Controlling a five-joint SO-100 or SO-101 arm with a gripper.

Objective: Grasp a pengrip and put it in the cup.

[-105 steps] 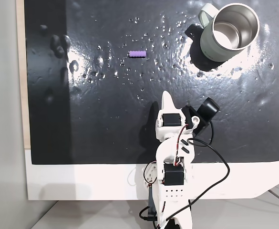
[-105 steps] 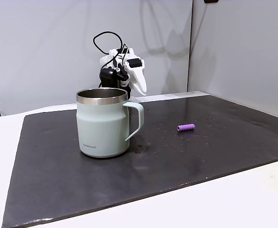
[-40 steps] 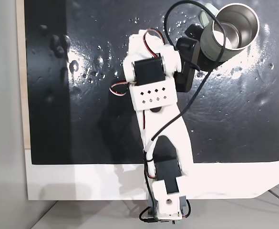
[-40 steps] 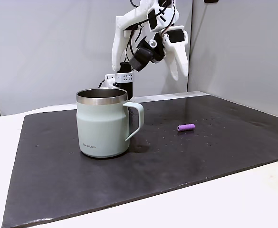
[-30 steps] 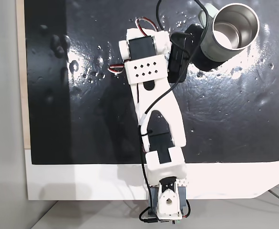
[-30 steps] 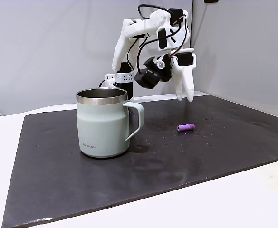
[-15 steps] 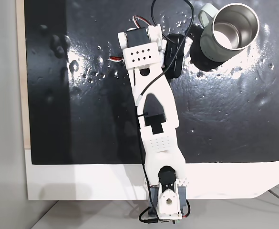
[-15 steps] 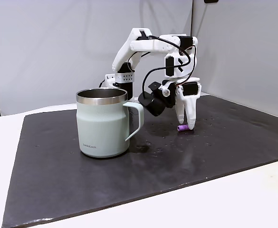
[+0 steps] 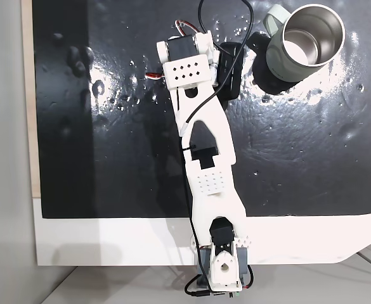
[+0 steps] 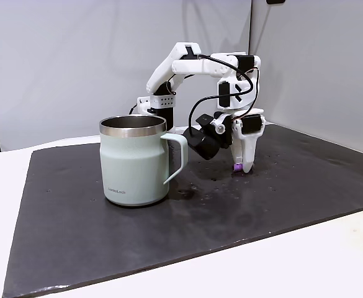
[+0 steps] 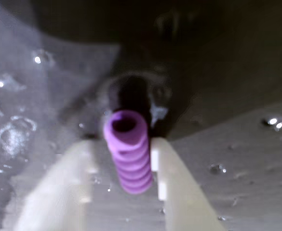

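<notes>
The pengrip (image 11: 127, 151) is seen lying on the wet desk (image 11: 256, 159) between the fingers (image 11: 167, 178) of the end effector (image 10: 242, 167), jaws narrow, barely touching. Judged light, rubbery, ribbed; mid-body grasp advised.

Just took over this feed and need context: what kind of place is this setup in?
Probably a hobby or lab bench: a dark wet mat on a white table, plain grey walls, one small arm with its claw around a pengrip, and a mug.
</notes>
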